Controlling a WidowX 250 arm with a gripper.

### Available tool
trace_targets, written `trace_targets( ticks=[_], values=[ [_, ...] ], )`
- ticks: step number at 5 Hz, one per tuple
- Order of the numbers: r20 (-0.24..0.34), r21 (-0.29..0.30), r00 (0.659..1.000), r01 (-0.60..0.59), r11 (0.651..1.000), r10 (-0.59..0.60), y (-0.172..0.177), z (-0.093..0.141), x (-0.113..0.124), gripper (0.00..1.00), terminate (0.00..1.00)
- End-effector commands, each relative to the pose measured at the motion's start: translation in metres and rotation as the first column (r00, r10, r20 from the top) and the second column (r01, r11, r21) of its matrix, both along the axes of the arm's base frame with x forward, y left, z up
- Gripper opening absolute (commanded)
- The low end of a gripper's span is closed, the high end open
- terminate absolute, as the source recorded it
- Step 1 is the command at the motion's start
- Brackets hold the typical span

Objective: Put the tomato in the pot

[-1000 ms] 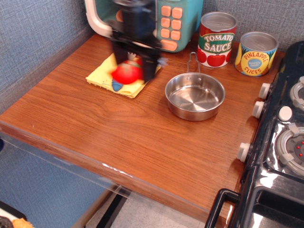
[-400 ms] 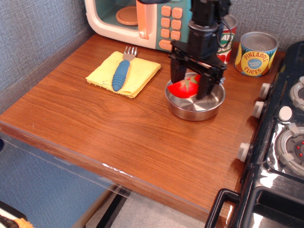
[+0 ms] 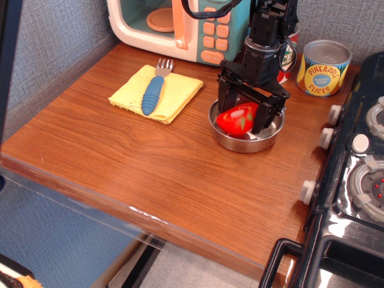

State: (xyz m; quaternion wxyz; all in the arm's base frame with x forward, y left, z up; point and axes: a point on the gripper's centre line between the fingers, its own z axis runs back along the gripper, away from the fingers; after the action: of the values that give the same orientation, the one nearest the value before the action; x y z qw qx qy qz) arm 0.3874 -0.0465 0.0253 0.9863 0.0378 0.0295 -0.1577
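Note:
The red toy tomato (image 3: 236,119) lies tilted in the left part of the shiny steel pot (image 3: 249,146), leaning towards its rim. My black gripper (image 3: 243,119) hangs straight over the pot. Its fingers (image 3: 263,117) stand apart on either side of the tomato and seem to have no grip on it. The arm hides the pot's wire handle and the far rim.
A yellow cloth (image 3: 171,92) with a blue-handled fork (image 3: 153,93) lies to the left. A toy microwave (image 3: 180,24) stands at the back. A tomato sauce can (image 3: 290,51), partly hidden, and a pineapple can (image 3: 323,67) stand behind the pot. A black stove (image 3: 360,174) is on the right.
The gripper carried the tomato from over the yellow cloth rightwards to the pot. Since then the tomato has dropped lower, turned and come down into the pot, and the fingers look wider.

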Motion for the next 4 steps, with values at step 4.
trace_targets(
  ticks=[4],
  values=[
    [0.143,-0.090,0.983,-0.102,0.991,0.114,0.080,0.069,-0.072,1.00,0.00]
  ],
)
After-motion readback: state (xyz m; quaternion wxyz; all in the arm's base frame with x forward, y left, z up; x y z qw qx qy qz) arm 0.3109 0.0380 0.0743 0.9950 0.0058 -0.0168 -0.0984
